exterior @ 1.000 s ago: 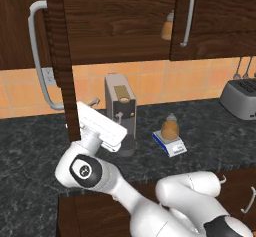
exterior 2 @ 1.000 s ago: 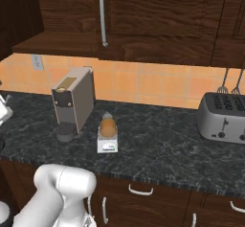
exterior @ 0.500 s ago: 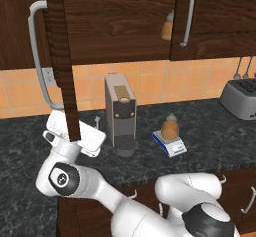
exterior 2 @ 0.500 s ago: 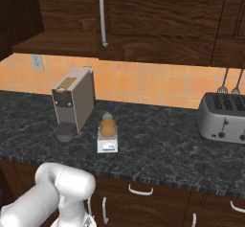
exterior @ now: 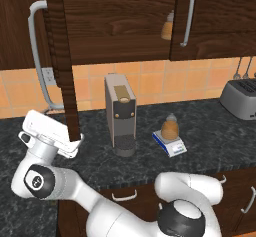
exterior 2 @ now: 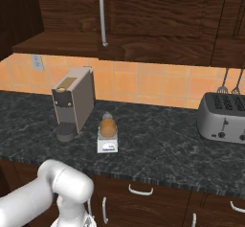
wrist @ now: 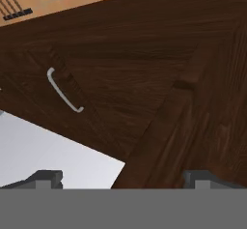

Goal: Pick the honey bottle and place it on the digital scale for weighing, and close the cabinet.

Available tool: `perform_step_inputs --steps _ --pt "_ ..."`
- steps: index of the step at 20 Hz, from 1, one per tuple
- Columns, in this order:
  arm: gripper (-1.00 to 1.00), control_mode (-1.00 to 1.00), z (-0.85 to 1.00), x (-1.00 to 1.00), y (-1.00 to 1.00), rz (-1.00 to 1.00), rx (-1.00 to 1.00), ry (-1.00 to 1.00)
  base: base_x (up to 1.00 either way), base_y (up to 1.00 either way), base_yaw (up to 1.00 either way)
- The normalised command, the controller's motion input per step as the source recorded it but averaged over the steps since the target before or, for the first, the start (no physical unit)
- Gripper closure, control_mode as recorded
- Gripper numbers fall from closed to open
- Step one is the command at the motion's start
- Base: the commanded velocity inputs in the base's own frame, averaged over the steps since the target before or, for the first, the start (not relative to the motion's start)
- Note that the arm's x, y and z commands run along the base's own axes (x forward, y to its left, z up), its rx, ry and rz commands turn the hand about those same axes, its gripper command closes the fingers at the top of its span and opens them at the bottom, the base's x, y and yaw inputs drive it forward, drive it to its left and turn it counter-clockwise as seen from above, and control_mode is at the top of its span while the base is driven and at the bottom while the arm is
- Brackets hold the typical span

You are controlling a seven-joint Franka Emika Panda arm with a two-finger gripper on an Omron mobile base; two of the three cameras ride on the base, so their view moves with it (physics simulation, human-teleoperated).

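— Left base view: where is the honey bottle (exterior: pixel 170 126) sitting?
— On the digital scale (exterior: pixel 169 144), right of the coffee machine (exterior: pixel 120 114).
— Your gripper (wrist: pixel 124 177)?
— I'm holding my fingers apart by the open cabinet (exterior: pixel 62 61) door.

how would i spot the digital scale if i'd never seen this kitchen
Start at the tall grey coffee machine on the dark counter, under the wall cabinets. Right beside it, toward the toaster, lies the scale, a small flat white slab with a blue edge. It alone carries an amber honey bottle on top.
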Motion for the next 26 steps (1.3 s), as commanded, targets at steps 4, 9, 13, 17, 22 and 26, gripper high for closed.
perform_step_inputs --steps 4,9,13,17,22,26 --pt "-1.00 -1.00 0.38 0.00 0.04 -0.07 0.00 -0.13 0.00 0.00 0.00" --pt "-1.00 -1.00 0.41 0.00 0.01 -0.09 0.00 -0.09 0.00 0.00 0.00" --pt "-1.00 -1.00 0.30 0.00 -0.16 -0.07 0.01 -0.05 0.00 0.00 0.00" --pt "-1.00 -1.00 0.27 0.00 -0.44 0.00 0.10 -0.04 0.00 0.00 0.00" --pt "-1.00 -1.00 0.23 0.00 -0.62 0.04 0.14 0.00 0.00 0.00 0.00" --pt "-1.00 -1.00 0.13 0.05 -0.63 0.24 0.13 0.00 0.00 0.00 0.00"
